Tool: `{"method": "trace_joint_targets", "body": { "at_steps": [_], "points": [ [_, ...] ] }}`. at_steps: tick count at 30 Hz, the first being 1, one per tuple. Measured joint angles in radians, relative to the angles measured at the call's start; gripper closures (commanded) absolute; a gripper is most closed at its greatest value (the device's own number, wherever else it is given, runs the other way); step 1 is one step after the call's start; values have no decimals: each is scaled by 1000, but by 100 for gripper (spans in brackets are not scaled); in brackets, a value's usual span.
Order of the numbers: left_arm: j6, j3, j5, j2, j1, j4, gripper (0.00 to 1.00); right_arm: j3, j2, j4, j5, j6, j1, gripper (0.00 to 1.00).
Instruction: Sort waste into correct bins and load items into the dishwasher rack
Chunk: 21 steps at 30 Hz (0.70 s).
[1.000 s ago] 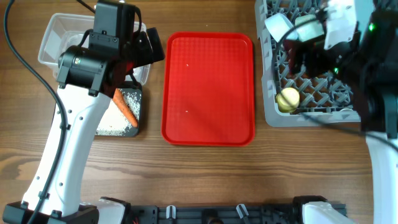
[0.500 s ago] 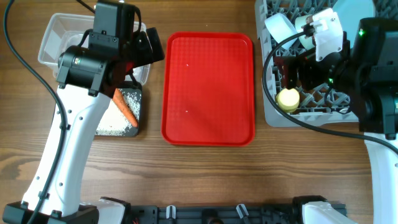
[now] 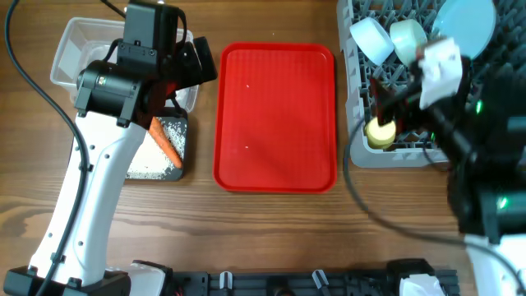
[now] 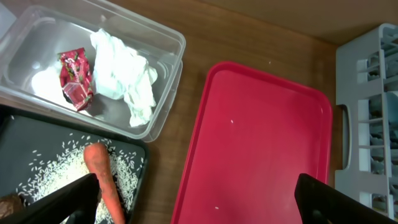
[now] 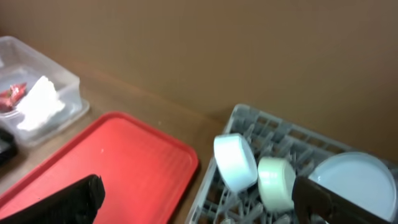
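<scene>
The clear tub (image 4: 169, 38) holds the red wrapper (image 4: 74, 78) and white tissue (image 4: 127, 71). The black tray (image 4: 37, 124) holds the carrot (image 4: 99, 174), rice (image 4: 50, 177) and a brown lump (image 4: 7, 205). My left gripper (image 4: 199, 202) is open and empty above the tub's and red tray's edges. The grey rack (image 3: 362, 152) holds two pale bowls (image 3: 371, 37) (image 3: 408, 34), the light blue plate (image 3: 464, 20) and the yellow cup (image 3: 380, 131). My right gripper (image 5: 199, 205) is open and empty above the rack's left side. The spoon is out of view.
A flat red tray (image 3: 275, 115) lies between the bins and the rack, with a few stray rice grains on it. Bare wooden table runs along the front. The right arm covers the rack's front right part in the overhead view.
My right arm has drawn back from the rack toward the table's front, uncovering the bowls and the plate. The left arm has not moved.
</scene>
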Motion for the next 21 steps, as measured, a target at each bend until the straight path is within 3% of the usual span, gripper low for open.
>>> {"method": "trace_joint_targets", "body": {
  "at_steps": [12, 21],
  "points": [
    [0, 0, 0, 0, 0, 0, 0, -744, -513, 483, 19, 106, 0, 0],
    [0, 0, 0, 0, 0, 0, 0, -996, -809, 532, 27, 175, 0, 1]
  ]
}}
